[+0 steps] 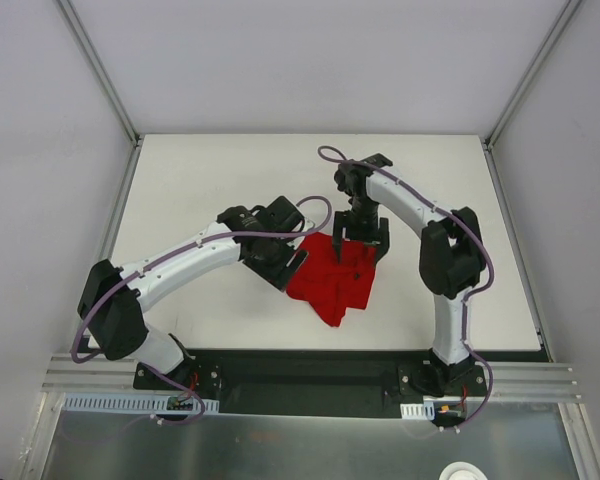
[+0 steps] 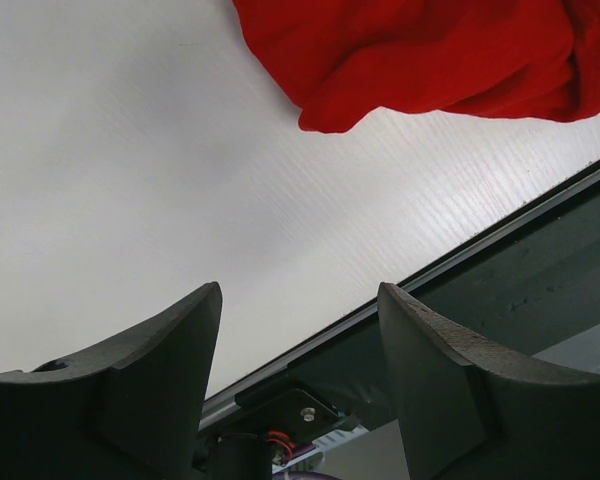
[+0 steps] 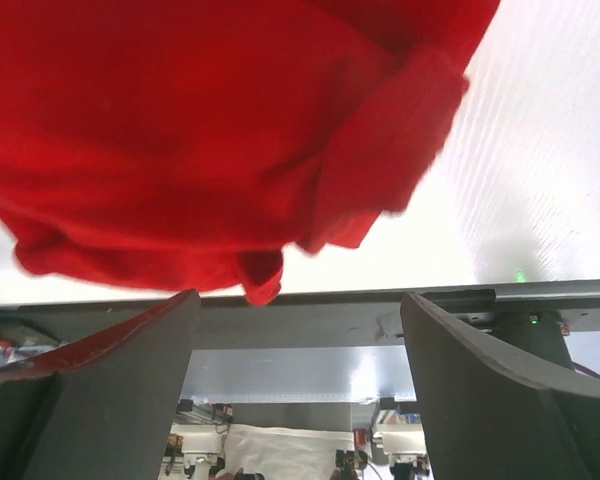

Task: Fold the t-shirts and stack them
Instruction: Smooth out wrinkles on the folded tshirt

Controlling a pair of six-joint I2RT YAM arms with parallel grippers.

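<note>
Gaping right claw point(image 3: 300, 300) at crumpled red t-shirt point(image 3: 180, 130), left claw point(image 2: 300, 290) beside

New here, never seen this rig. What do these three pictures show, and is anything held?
Two robot arms, the left arm and right arm, are bolted at the near edge of a white table. The wide picture is from a fixed camera above and behind them. The other two are from a camera on each wrist, looking past its own fingers. One crumpled red t-shirt lies on the table between the arms. The left pincer and right pincer both stand open, with nothing between their fingers, so nothing is held.
</note>
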